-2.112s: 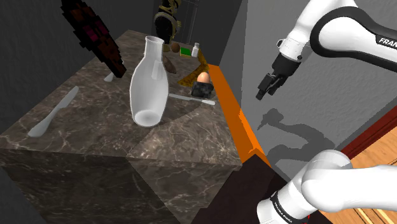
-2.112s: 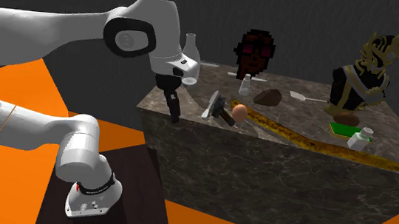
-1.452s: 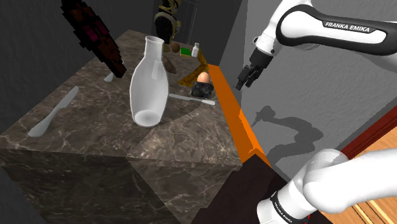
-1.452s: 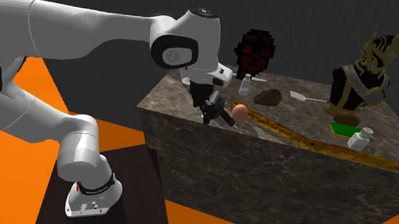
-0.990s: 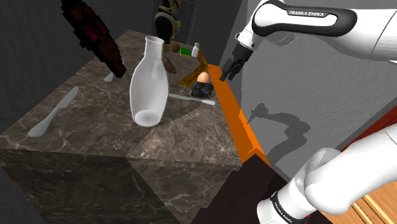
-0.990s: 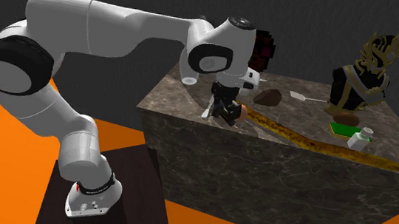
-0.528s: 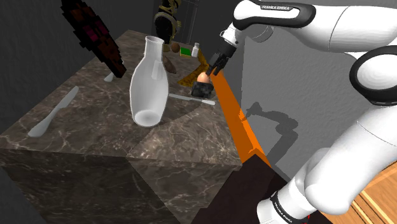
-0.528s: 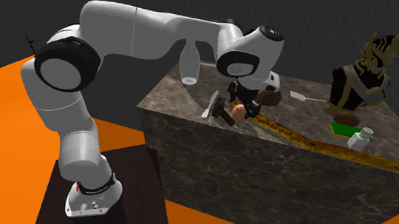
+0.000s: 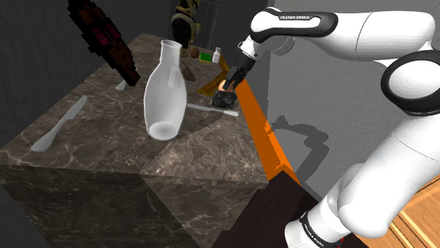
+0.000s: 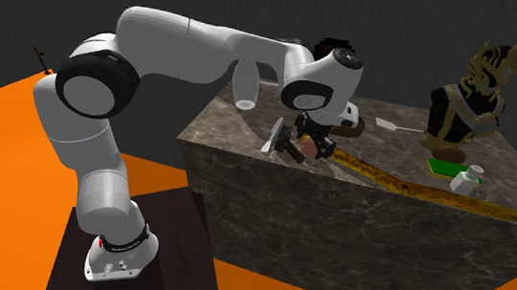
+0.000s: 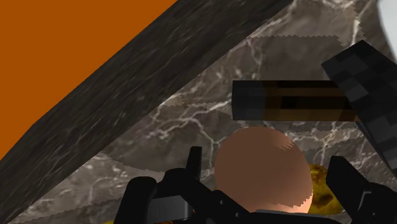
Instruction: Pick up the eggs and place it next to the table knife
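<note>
A brown egg point(image 11: 264, 168) lies beside a black-headed hammer near the table's orange-side edge. My gripper point(image 9: 228, 80) has come down over it, and in the second exterior view the gripper point(image 10: 310, 144) covers most of the egg point(image 10: 321, 148). In the wrist view the gripper point(image 11: 267, 177) is open: one finger stands on each side of the egg, with small gaps and no contact. The pale table knife point(image 9: 59, 125) lies far off, at the front corner on the shoulder view's left.
A tall white vase point(image 9: 166, 91) stands between egg and knife. A thin pale utensil point(image 9: 210, 108) lies beside the hammer's head. A dark red pixelated mask point(image 9: 106, 39), a gold-and-black statue point(image 10: 464, 100), a green item point(image 10: 447, 167) and a small bottle point(image 10: 467, 180) share the marble table point(image 9: 190, 151).
The arm swung in from beside the table, over the orange edge, and dropped onto the egg. The fingers now straddle it. Egg, knife and vase have not moved.
</note>
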Action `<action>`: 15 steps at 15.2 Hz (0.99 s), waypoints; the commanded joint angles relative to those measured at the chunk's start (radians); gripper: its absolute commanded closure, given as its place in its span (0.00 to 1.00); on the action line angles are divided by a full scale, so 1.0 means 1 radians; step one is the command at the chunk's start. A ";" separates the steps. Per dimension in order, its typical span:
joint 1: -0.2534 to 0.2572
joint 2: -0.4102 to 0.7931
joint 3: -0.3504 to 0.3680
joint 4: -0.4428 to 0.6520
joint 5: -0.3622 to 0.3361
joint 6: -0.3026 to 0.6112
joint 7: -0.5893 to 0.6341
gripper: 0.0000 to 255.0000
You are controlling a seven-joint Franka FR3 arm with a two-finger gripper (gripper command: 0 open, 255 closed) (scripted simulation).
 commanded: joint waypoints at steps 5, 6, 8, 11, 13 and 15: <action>0.001 -0.001 0.001 -0.008 0.001 0.008 -0.001 0.00; 0.001 -0.001 0.001 -0.008 0.001 0.008 -0.001 0.00; 0.001 -0.001 0.001 -0.008 0.001 0.008 -0.001 1.00; 0.001 -0.001 0.001 -0.008 0.001 0.008 -0.001 1.00; 0.001 -0.001 0.001 -0.008 0.001 0.008 -0.001 1.00; 0.001 0.000 0.001 -0.008 0.001 0.008 -0.001 1.00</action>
